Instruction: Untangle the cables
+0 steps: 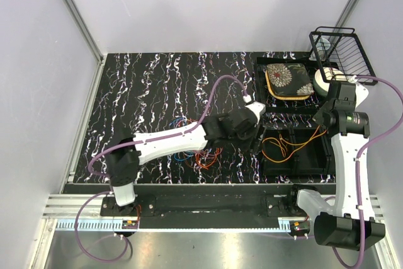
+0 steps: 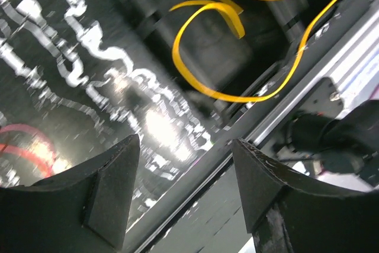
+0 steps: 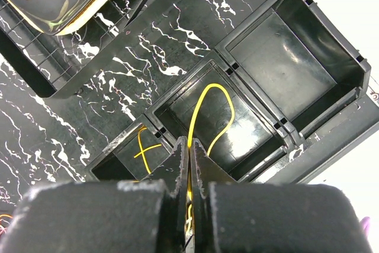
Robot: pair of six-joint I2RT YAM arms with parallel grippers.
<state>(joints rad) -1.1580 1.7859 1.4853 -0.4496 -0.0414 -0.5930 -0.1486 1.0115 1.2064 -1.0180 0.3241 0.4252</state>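
- Orange cable (image 3: pixel 204 111): it rises from the black tray's (image 3: pixel 284 131) middle compartment into your right gripper (image 3: pixel 189 144), whose fingers are pinched together on it.
- Tangle (image 1: pixel 196 150) of orange, red and blue loops: it lies on the marbled table (image 1: pixel 145 86), under your left forearm and left of the tray.
- Your left gripper (image 2: pixel 186 146) stands with jaws apart and nothing between them; the orange loop lies beyond its fingertips.
- Behind the tray you have a floral pouch (image 1: pixel 288 80) and a wire basket (image 1: pixel 343 48).

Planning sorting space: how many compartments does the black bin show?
3: left compartment and middle compartment hold yellow cable, right compartment holds none; the right gripper may hide more.
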